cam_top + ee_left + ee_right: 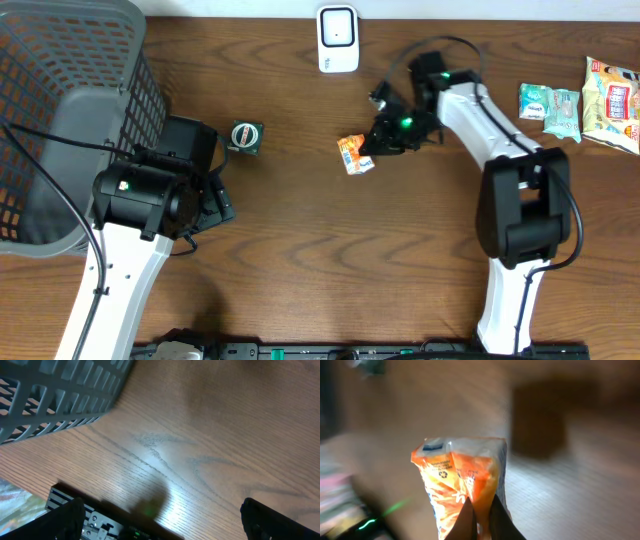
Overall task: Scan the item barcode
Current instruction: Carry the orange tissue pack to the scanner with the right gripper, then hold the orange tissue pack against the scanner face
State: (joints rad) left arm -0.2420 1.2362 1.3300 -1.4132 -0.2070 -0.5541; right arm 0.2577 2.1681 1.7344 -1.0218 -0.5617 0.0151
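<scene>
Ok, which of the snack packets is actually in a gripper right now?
The orange packet, pinched in the shut right gripper. The pale green packets and the bigger bag lie loose, off to its right.

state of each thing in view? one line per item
right gripper, shut on orange packet
orange packet, pinched at one end, short of the scanner
scanner, at the table's far edge, nothing touching it
left gripper, open, empty, beside basket
basket, at table's left, not gripped
green packet, lying loose on table
snack packets, lying loose at right edge
</scene>
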